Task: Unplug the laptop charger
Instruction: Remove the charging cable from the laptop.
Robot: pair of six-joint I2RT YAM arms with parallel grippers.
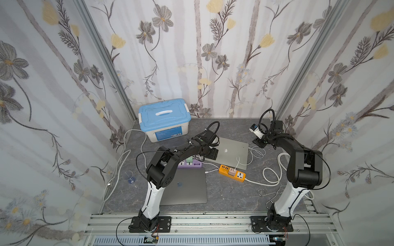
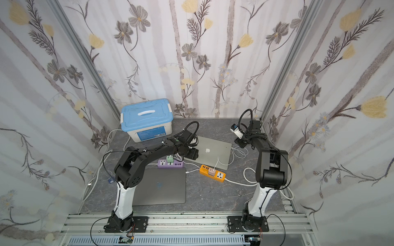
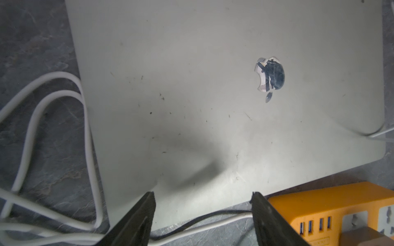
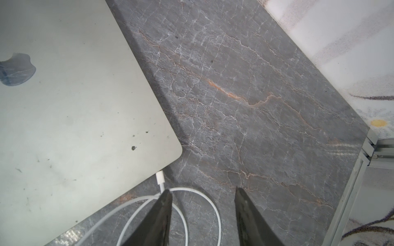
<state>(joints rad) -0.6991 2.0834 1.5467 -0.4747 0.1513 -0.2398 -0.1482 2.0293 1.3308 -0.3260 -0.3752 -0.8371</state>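
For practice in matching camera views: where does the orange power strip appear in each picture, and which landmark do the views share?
In a top view: strip below centre, just in front of the silver laptop.
In a top view: strip the same, below centre.
Left wrist: strip cut off at the picture's edge, beside the laptop.
Right wrist: not in it.
Shared landmark: the laptop with its logo.
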